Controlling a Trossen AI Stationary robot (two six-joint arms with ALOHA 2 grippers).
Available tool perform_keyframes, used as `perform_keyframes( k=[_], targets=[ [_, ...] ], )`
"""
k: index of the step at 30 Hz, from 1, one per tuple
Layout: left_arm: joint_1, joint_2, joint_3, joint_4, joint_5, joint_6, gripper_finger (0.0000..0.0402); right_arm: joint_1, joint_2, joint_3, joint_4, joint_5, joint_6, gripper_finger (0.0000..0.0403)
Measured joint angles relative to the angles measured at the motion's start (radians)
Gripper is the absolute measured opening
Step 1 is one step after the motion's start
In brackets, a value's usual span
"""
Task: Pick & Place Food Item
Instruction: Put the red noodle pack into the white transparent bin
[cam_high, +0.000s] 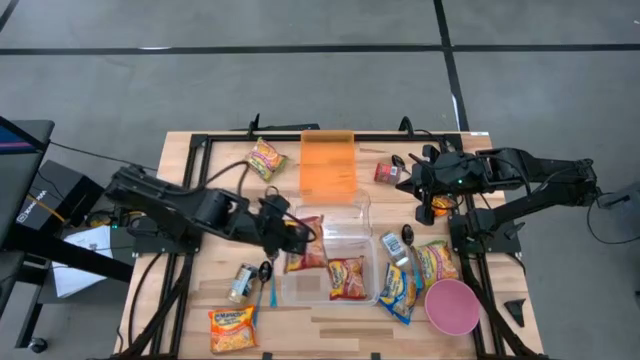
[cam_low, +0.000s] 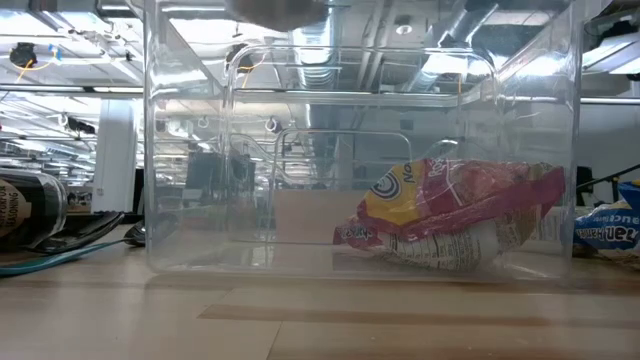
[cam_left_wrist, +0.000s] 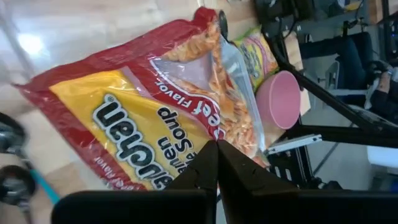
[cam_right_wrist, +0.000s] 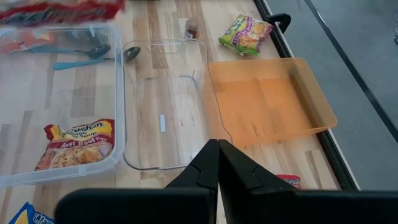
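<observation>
We see the left gripper at the middle of the high view, over the left rim of the clear bin, its fingers closed on the left edge of a red ramen packet. In the left wrist view the packet fills most of the frame, and its upside-down label reads "Ramen Noodle Soup" and "Beef Flavor", with part of the brand name in big white letters. It hangs at the bin's left wall, half over the interior.

Inside the bin, toward the bottom of the high view, lies a second ramen packet; the right wrist view shows it against the near wall, and most of the bin floor is bare. In the low view the same packet rests right of centre behind the clear front wall.

The right gripper sits at the upper right of the desk, fingers pressed together on nothing, beside the orange tray, which lies empty.

Right of the bin the space is crowded: a pink bowl at the lower right and noodle packets touching the bin's right wall. Left of the bin a teal utensil and a small jar lie close by. A black frame edges the desk.
</observation>
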Motion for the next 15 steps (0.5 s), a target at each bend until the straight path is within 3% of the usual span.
perform_keyframes(
  k=[15],
  targets=[
    [-0.019,0.147,0.001,0.12,0.03,-0.055,0.0,0.0,0.0,0.0,-0.022,-0.001,0.0,0.0]
  ],
)
